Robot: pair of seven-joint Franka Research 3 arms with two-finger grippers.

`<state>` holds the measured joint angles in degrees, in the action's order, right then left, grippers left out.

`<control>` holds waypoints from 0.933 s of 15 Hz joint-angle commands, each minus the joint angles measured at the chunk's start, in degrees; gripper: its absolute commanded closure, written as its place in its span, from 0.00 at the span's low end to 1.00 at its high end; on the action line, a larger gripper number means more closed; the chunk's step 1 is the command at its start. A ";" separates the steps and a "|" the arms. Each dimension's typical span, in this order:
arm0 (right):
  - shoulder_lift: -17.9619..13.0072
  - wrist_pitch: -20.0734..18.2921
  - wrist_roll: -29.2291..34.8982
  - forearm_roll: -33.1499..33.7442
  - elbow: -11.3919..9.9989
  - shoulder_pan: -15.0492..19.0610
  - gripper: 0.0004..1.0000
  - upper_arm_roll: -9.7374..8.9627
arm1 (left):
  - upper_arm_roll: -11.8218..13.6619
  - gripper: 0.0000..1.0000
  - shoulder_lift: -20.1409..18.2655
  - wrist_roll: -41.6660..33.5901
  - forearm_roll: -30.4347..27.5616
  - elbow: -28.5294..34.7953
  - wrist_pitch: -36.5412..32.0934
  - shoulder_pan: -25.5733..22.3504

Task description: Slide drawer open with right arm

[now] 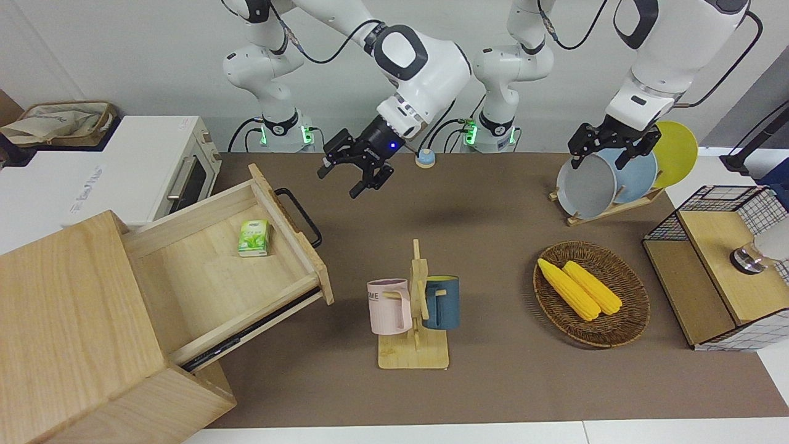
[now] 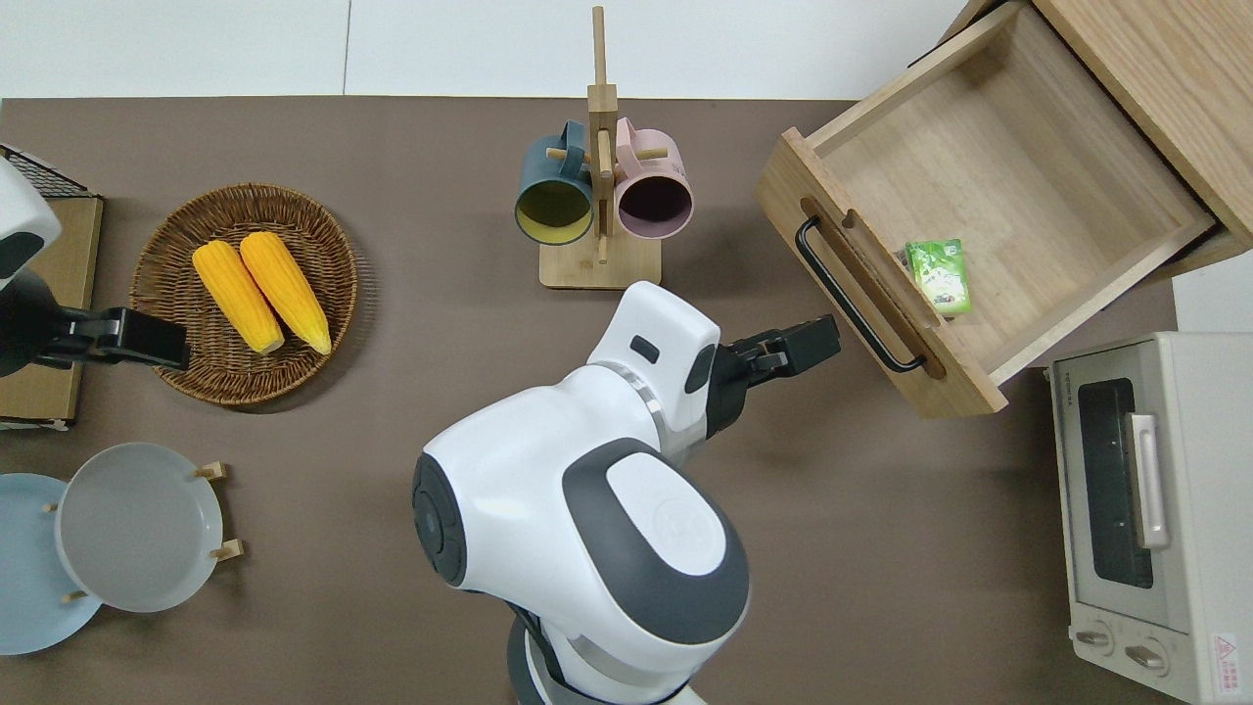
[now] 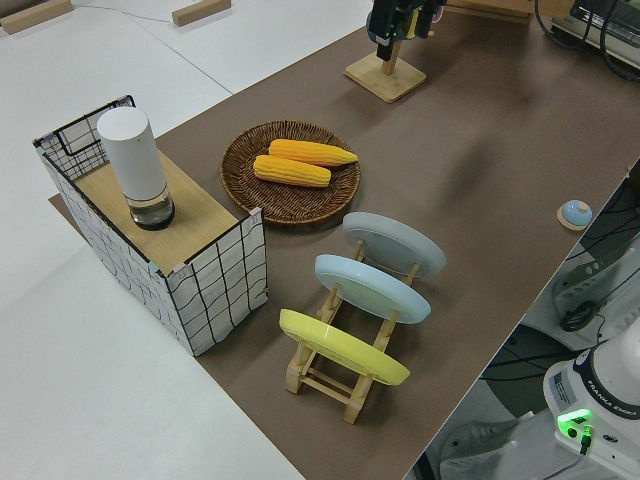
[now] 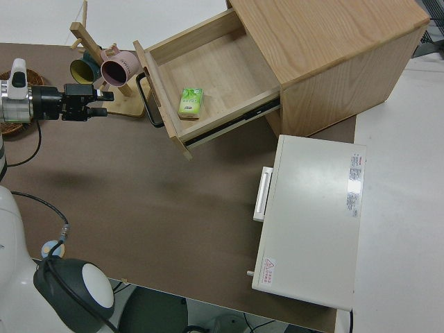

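Note:
The light-wood drawer [image 1: 203, 283] stands pulled far out of the pale cabinet [image 1: 68, 320]. Its black bar handle [image 1: 299, 216] is free. A small green packet [image 1: 254, 238] lies in the drawer near its front panel. The drawer [image 2: 1008, 166], handle [image 2: 850, 297] and packet [image 2: 938, 276] also show in the overhead view. My right gripper [image 1: 341, 183] is open and empty, up in the air over bare mat, a short way off the handle. It also shows in the overhead view [image 2: 828, 342] and the right side view [image 4: 103, 104]. My left arm is parked, its gripper [image 1: 601, 154] open.
A white toaster oven [image 1: 142, 166] stands beside the cabinet, nearer to the robots. A wooden mug rack [image 1: 414, 308] with a pink and a blue mug stands mid-table. A basket [image 1: 629, 308] with corn, a plate rack [image 1: 579, 217] and a wire-grid box [image 1: 709, 271] stand toward the left arm's end.

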<state>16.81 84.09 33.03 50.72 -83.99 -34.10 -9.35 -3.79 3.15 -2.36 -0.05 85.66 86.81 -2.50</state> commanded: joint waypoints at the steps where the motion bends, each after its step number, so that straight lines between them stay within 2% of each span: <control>1: -5.98 1.16 -3.49 -10.18 0.14 3.86 0.02 -0.32 | 0.01 0.01 -0.25 0.60 1.02 -0.58 -1.03 0.39; 6: -13.37 1.25 -6.65 -25.64 0.14 12.11 0.02 -0.49 | 0.01 0.01 -0.25 0.60 1.02 -0.58 -1.03 0.39; 9: -16.10 1.25 -7.44 -33.56 0.05 17.64 0.02 -0.67 | 0.01 0.01 -0.25 0.60 1.02 -0.49 -1.03 0.39; 11: -17.86 1.34 -9.81 -39.70 -0.04 22.83 0.02 -1.28 | 0.01 0.01 -0.25 0.60 1.02 -0.58 -1.03 0.39; 14: -19.79 2.66 -14.46 -46.75 -0.56 28.81 0.02 -0.76 | 0.01 0.01 -0.25 0.60 1.02 -0.58 -1.03 0.39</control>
<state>-0.39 84.70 23.65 10.57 -82.76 -11.75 -9.40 -3.79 3.15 -2.36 -0.05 85.66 86.81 -2.50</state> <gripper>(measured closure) 0.013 0.004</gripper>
